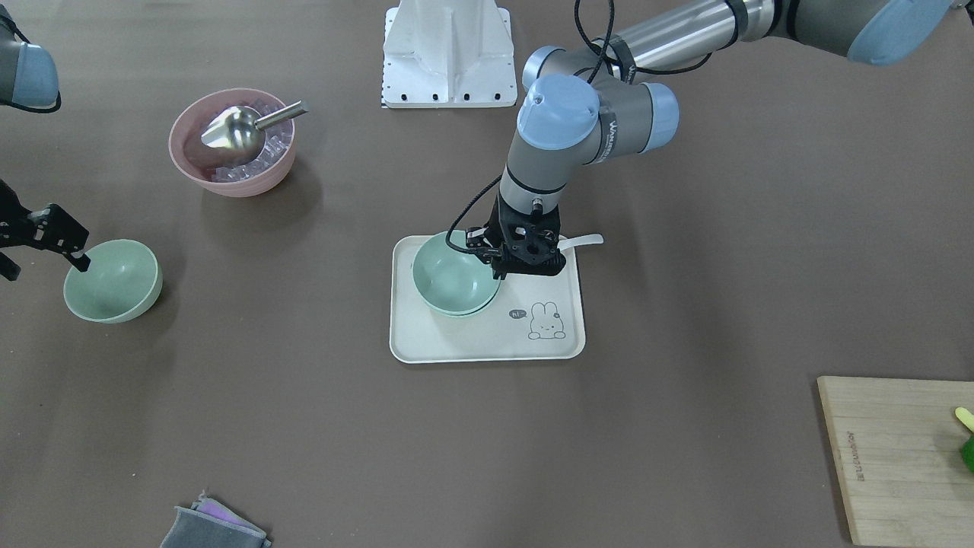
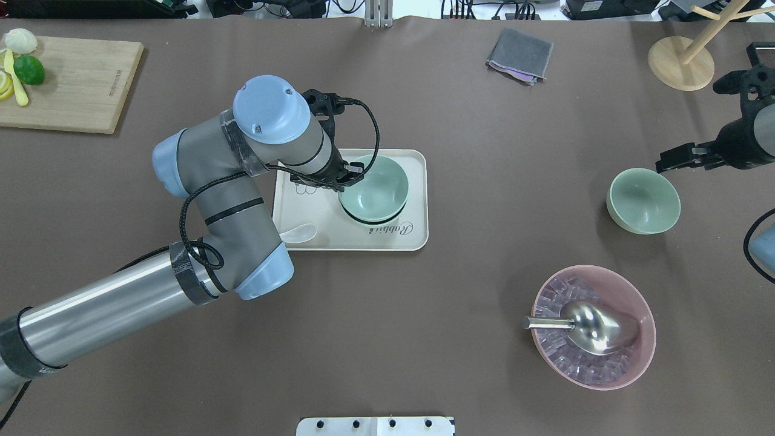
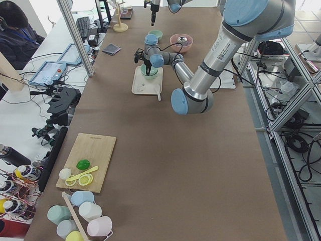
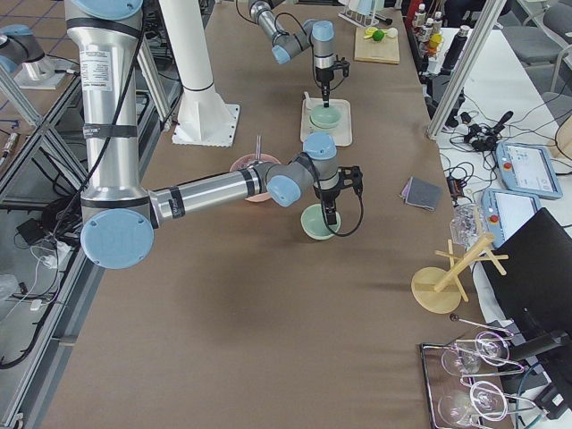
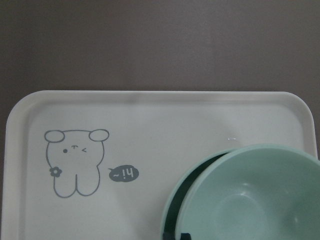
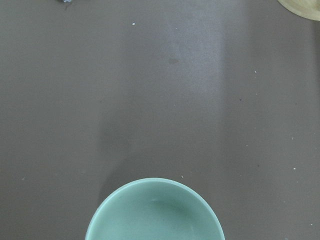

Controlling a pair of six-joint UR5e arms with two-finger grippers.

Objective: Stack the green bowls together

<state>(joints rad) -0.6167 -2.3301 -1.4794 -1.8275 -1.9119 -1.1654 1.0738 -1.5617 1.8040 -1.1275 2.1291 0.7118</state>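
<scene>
Two green bowls (image 1: 456, 289) nested; left jaws clamp upper bowl (image 2: 375, 184); right jaws unclear.

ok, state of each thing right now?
upper green bowl: askew above lower green bowl
lower green bowl: upright on tray
left gripper: shut on upper green bowl's rim
third green bowl: upright, empty
right gripper: at its rim, grip unclear
pink bowl: scoop inside

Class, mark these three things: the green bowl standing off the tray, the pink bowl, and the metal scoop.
green bowl off the tray (image 2: 643, 201): overhead view, inner bottom.
pink bowl (image 1: 247, 186): front-facing view, outer wall.
metal scoop (image 2: 599, 330): overhead view, scoop's hollow.
</scene>
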